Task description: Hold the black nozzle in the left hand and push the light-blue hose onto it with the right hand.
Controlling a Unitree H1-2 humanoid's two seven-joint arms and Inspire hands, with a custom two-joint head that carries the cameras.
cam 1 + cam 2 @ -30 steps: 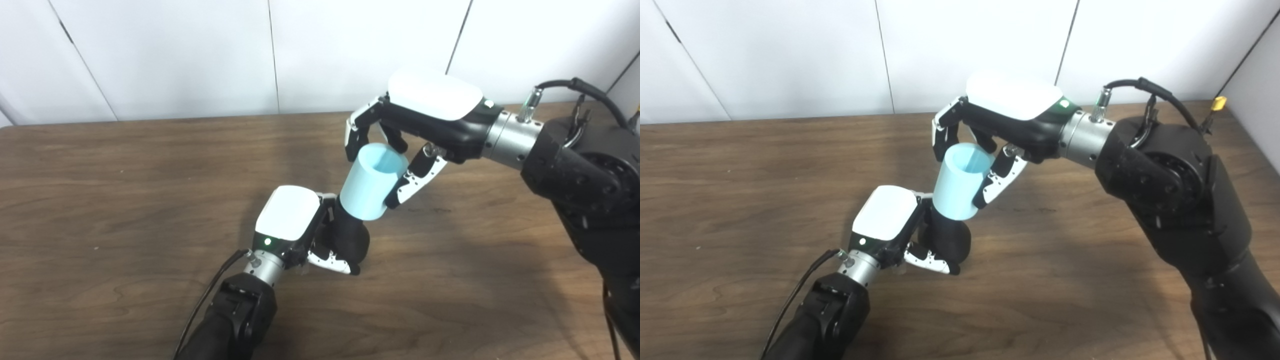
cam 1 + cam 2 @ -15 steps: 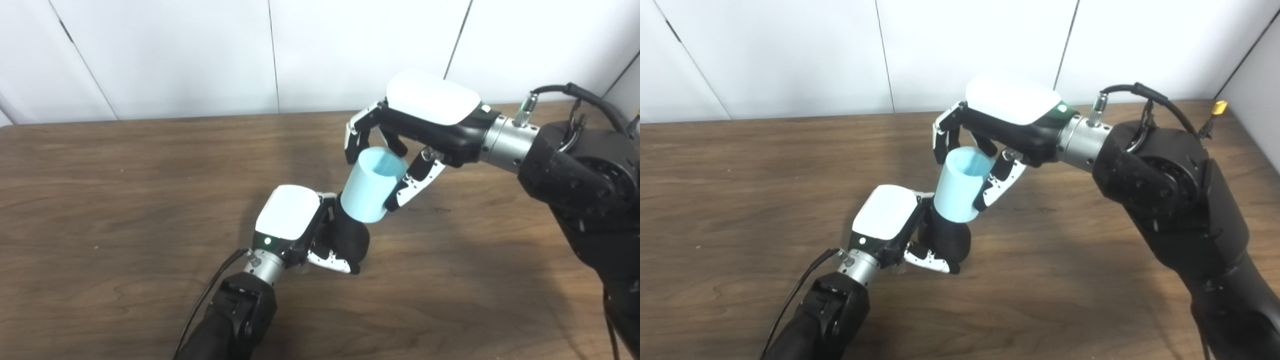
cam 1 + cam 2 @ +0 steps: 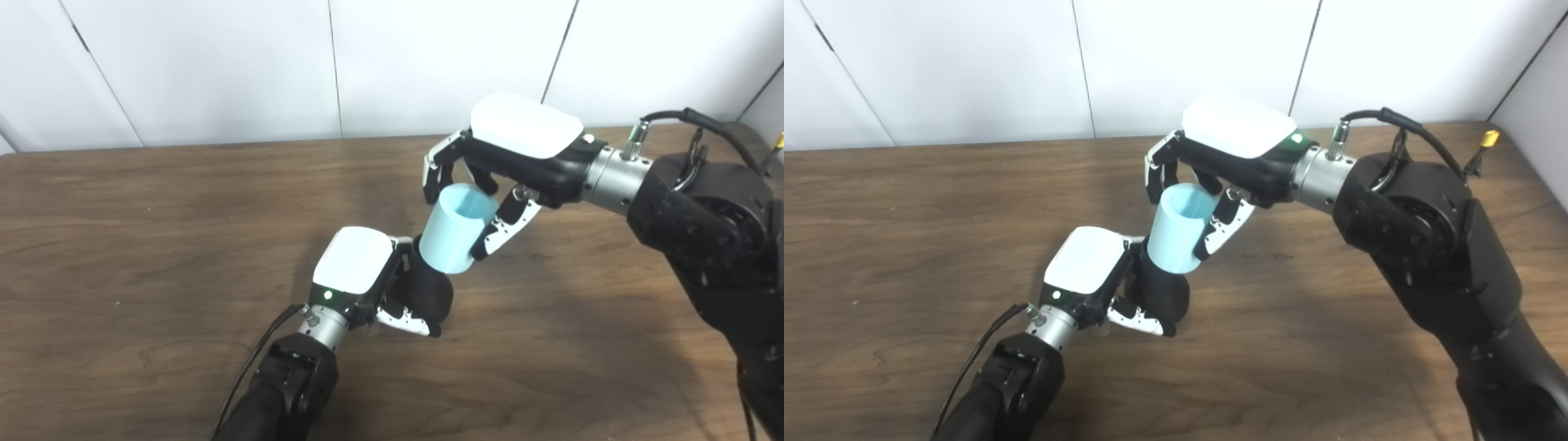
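While the left hand [image 3: 358, 272] grips the black nozzle [image 3: 429, 291] low over the table [image 3: 122, 245], the right hand [image 3: 499, 162], clasping the light-blue hose [image 3: 453, 229], has slid it slightly lower, so the push seems nearly finished.

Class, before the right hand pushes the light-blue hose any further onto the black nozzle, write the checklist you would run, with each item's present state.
1. Left hand shut on the black nozzle: ok.
2. Right hand shut on the light-blue hose: ok.
3. Hose's lower end over the nozzle's tip: ok.
4. Hose fully seated on the nozzle: cannot tell; the joint is hidden inside the hose.
5. Hose in line with the nozzle, both tilted the same way: ok.
6. Table around the hands free of obstacles: ok.
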